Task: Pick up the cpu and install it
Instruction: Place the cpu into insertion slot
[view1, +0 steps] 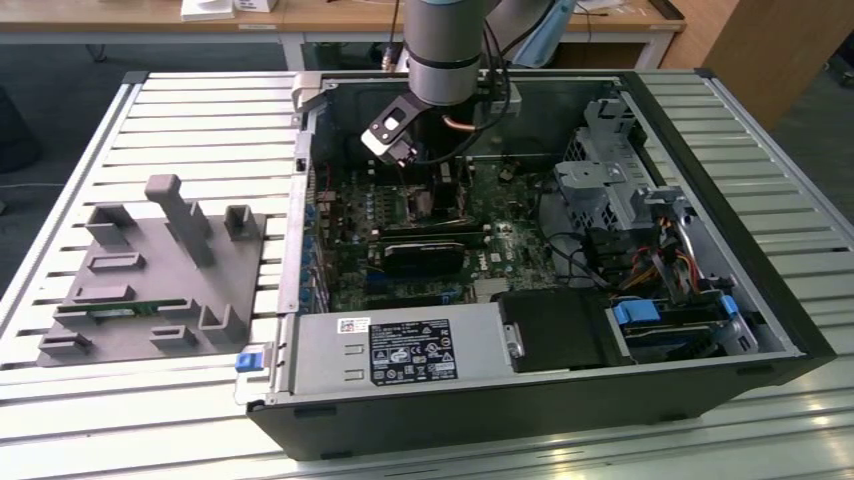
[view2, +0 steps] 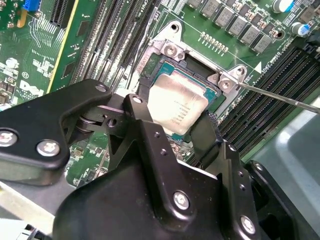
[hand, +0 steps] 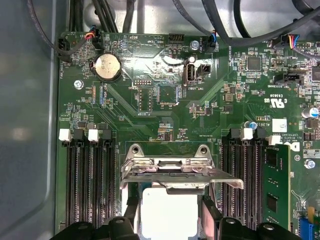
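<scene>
Second wrist view: the hand (view2: 175, 119) is open around the cpu (view2: 176, 102), one black finger (view2: 141, 112) on each side, so the shiny top is facing up and free. The cpu is right at the open socket (view2: 172, 50) of the motherboard (view2: 95, 55) — if it is already touching the seat, I cannot tell. In the first wrist view the socket's metal cover (hand: 180, 174) is standing lifted just beside the cpu, probably to be leaving the way from above open.
</scene>
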